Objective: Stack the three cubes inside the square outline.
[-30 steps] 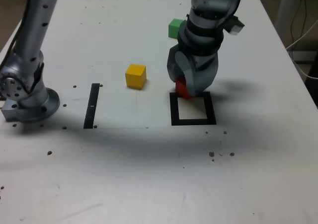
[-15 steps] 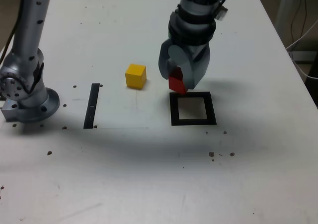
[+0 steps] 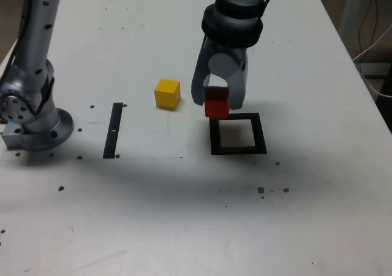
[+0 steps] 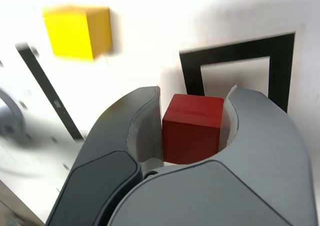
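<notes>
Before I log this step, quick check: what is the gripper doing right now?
Gripper: closed on the red cube, which it holds off the table beside the square outline.

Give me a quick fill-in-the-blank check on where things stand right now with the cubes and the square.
1. The gripper is shut on the ____ cube.
2. The held cube sits between the two ____.
3. The square outline has ____ cubes inside it.
4. In the exterior view, the yellow cube rests on the table to the ____ of the square outline.

Missing words: red; fingers; no; left
</notes>
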